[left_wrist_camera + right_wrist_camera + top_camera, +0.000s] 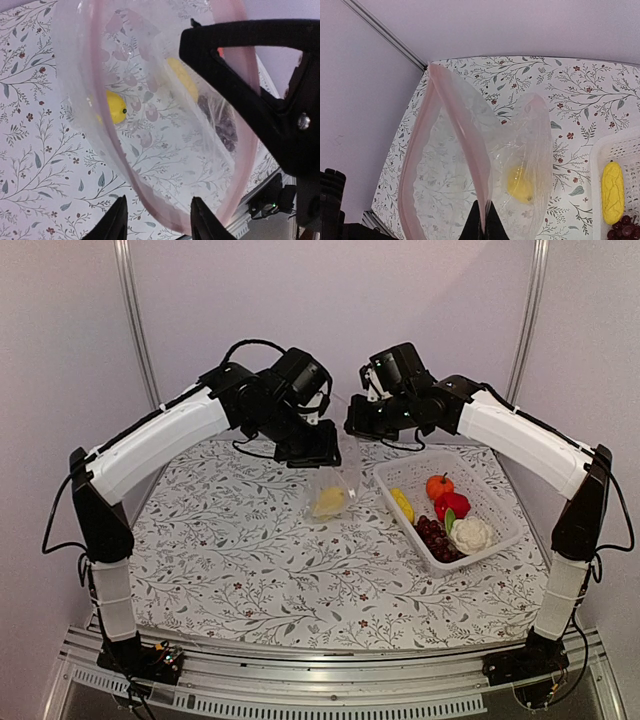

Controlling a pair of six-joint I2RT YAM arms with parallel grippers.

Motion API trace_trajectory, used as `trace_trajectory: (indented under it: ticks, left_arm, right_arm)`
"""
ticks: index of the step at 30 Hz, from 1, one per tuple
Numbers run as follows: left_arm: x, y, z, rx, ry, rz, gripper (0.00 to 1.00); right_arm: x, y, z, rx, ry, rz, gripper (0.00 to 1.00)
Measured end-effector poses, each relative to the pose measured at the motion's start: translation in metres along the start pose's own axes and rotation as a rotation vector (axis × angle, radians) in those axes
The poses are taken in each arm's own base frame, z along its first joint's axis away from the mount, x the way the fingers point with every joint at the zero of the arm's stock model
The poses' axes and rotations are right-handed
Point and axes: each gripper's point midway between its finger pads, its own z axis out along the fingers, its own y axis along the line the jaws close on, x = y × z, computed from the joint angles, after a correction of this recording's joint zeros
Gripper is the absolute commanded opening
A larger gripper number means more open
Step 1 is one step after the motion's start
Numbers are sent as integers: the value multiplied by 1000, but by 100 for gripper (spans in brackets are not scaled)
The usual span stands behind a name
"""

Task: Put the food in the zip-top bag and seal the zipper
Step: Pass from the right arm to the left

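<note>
Two robot arms meet above a flower-printed table [250,570]. We see the left arm [160,440] and right arm [520,435] bent at the elbow, reaching inward, with their wrists close together high over the middle. The white basket [490,485] sits to the right, and the zip-top bag [335,485] hangs between the wrists just left of it, mouth up and bowed open. The right gripper [482,226] has its jaws pinched tight on the zipper [479,185]. The left gripper [160,220] has its jaws partly apart with the bag's rim running between them (we cannot tell whether they press it). A round yellow piece [116,106] lies inside the bag. In the basket are a cauliflower [472,534], grape bunch [435,538], long yellow piece [402,504], red pepper [453,504] and orange pumpkin [438,486].
</note>
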Motion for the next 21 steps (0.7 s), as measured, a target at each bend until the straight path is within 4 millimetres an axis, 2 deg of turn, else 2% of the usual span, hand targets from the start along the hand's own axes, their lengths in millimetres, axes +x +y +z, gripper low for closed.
trace_trajectory:
  ticks: [4,5,6,8,13,14,15,21]
  left_arm:
    - [5,8,5,-59,15,-40,33]
    - [6,11,5,-73,19,-52,27]
    - [7,14,5,-85,18,-62,16]
    - [5,19,4,-113,8,-79,2]
    - [-5,33,0,-187,-61,-111,0]
    - [-8,36,-2,-198,-79,-113,0]
    - [-10,38,-5,-209,-96,-114,0]
    - [-25,49,-41,-225,-210,-106,0]
  right_arm:
    - [-2,4,1,-19,-10,8,0]
    - [-2,4,1,-22,-13,12,0]
    - [-1,4,2,-25,-15,13,0]
    - [2,2,2,-26,-10,16,0]
    - [10,-6,-1,-15,3,16,1]
    - [11,-8,-2,-12,4,18,5]
    - [10,-10,-4,-11,4,27,13]
    - [-4,-12,-23,-110,31,103,46]
